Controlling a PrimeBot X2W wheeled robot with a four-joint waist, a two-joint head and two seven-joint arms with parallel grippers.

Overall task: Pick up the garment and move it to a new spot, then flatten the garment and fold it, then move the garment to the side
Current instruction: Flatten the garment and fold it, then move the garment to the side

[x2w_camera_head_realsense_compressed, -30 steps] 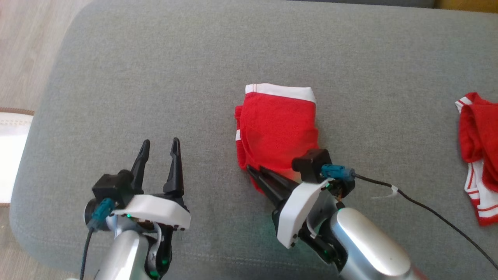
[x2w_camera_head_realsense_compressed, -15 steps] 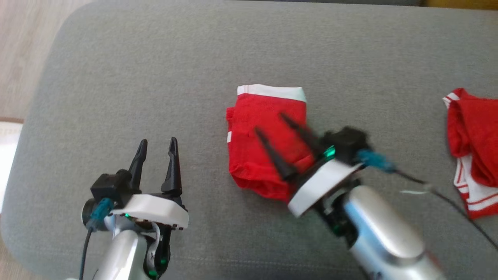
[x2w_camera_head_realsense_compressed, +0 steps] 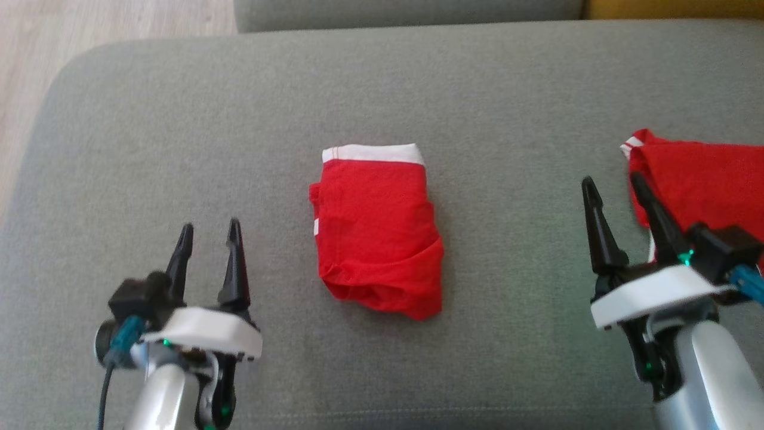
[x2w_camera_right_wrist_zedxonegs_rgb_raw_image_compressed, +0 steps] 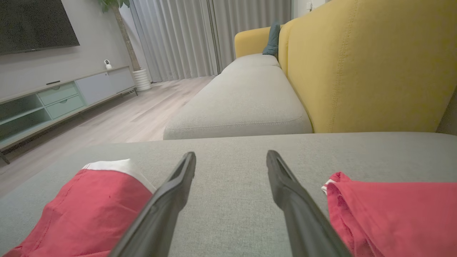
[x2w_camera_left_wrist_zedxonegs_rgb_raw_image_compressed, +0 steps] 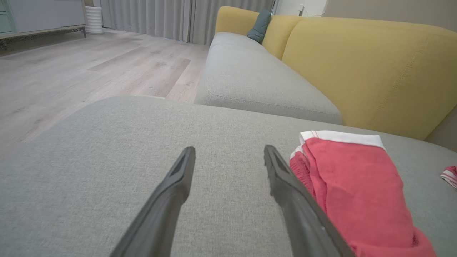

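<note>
Right tool (x2w_camera_head_realsense_compressed: 612,179) has let go of the folded garment (x2w_camera_head_realsense_compressed: 376,236) and pulled off to the right. A second ago it was clenched at the garment's near edge. Head camera has shifted too, so the change in framing isn't the cloth moving.

Left to right, head view:
- Wood floor (x2w_camera_head_realsense_compressed: 89,30) in the top-left corner.
- Left tool (x2w_camera_head_realsense_compressed: 210,226) sits low left over the grey sofa cushion (x2w_camera_head_realsense_compressed: 179,119). Fingers spread, nothing between them, well apart from the garment.
- Garment lies folded mid-cushion between the two tools, touching neither. White waistband at the far edge, rounded fold at the near edge.
- Right tool sits low right, fingers spread, empty.
- Second red garment (x2w_camera_head_realsense_compressed: 704,179) lies just beside the right tool's outer finger. Can't tell whether they touch.

Cut off or hidden:
- Second garment runs off the right edge and sits partly behind the right tool's body.
- Left wrist view: the folded garment's near end runs off the bottom edge, and a finger covers part of its side.
- Right wrist view: both garments are clipped at the bottom.
</note>
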